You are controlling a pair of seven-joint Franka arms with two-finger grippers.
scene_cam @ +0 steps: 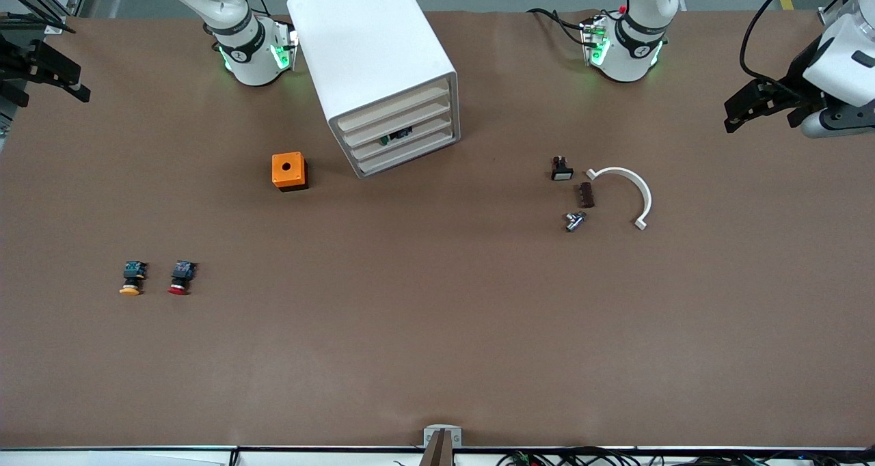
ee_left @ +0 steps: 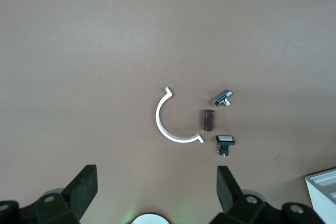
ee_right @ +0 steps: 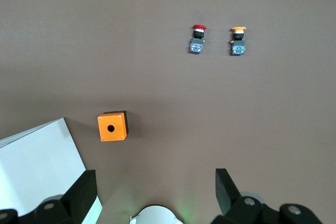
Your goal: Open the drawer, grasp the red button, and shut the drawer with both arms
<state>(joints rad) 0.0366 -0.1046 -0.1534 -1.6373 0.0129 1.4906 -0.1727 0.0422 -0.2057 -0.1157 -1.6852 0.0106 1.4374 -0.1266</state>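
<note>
The white cabinet [scene_cam: 372,49] stands at the middle of the table near the bases. Its three stacked drawers [scene_cam: 403,145] are all pushed in; a small dark thing [scene_cam: 396,136] shows in one gap. The red-capped button [scene_cam: 180,277] lies on the bare table toward the right arm's end, also in the right wrist view [ee_right: 198,39]. My right gripper [scene_cam: 41,70] is open and empty, high over that end of the table [ee_right: 155,192]. My left gripper [scene_cam: 755,107] is open and empty, high over the left arm's end [ee_left: 156,190].
A yellow-capped button [scene_cam: 132,277] lies beside the red one. An orange box [scene_cam: 289,171] with a round hole sits beside the cabinet. Toward the left arm's end lie a black button with a white face [scene_cam: 561,169], a brown block [scene_cam: 586,195], a metal piece [scene_cam: 575,221] and a white arc [scene_cam: 625,193].
</note>
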